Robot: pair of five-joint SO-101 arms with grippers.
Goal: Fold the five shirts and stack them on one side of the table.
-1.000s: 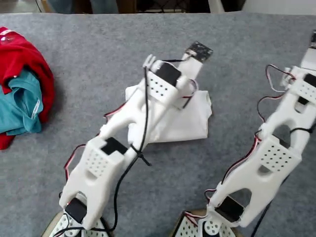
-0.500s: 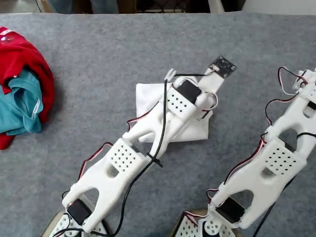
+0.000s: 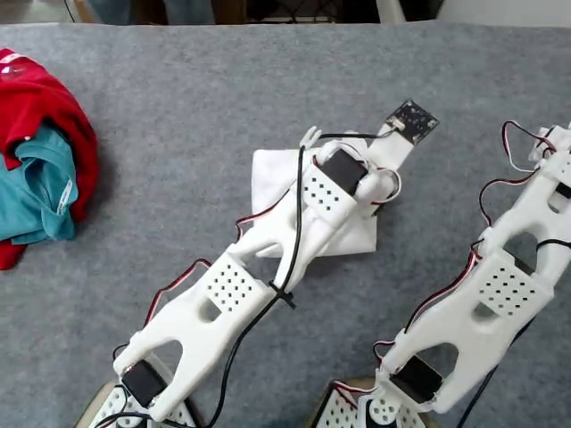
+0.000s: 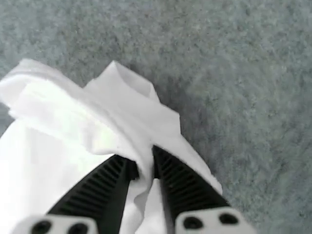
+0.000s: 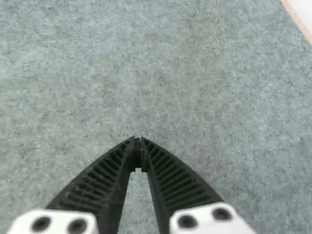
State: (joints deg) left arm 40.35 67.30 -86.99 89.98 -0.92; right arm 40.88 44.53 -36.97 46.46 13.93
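Note:
A folded white shirt (image 3: 272, 178) lies at the middle of the grey table (image 3: 196, 98), with the left arm stretched over it. In the left wrist view my left gripper (image 4: 144, 163) is shut on a fold of the white shirt (image 4: 73, 126), lifting its edge off the cloth surface. A red shirt (image 3: 40, 102) and a teal shirt (image 3: 40, 187) lie heaped at the table's left edge. My right gripper (image 5: 137, 152) is shut on nothing, above bare grey surface at the right side.
The right arm (image 3: 500, 276) stands along the table's right edge. A pale strip of the table's border (image 5: 300, 22) shows in the right wrist view. Grey surface lies open between the heap and the white shirt.
The left arm has swung to the right across the white shirt, carrying the pinched fold with it. The shirt now looks narrower and more folded. The right arm shifted slightly.

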